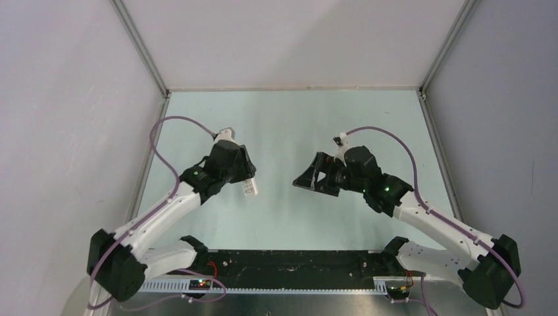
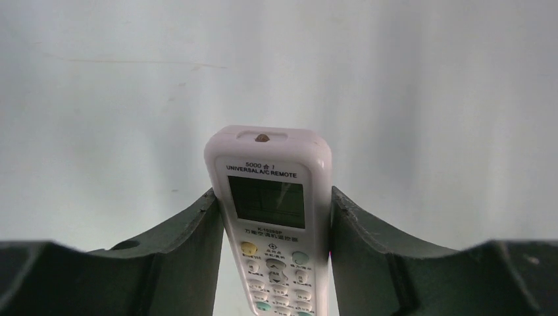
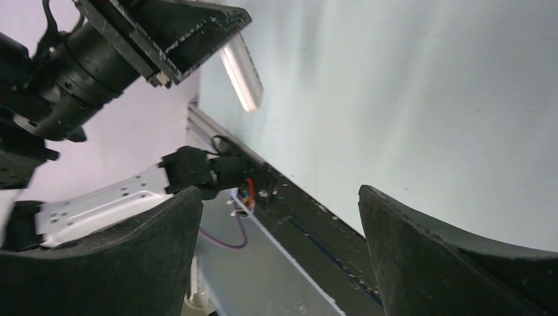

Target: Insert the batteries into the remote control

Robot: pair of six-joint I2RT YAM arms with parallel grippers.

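Your left wrist view shows the left gripper [image 2: 275, 197] clamped on the remote control [image 2: 266, 217], one finger against each long side, its display and buttons facing the camera and its top end past the fingertips. The top external and right wrist views show the remote held above the table [image 1: 289, 118], facing the right gripper [image 1: 304, 179]; the right wrist view shows those jaws wide apart, with table surface between the fingers [image 3: 408, 250]

Lower end of remote control [image 2: 268, 172] beyond view
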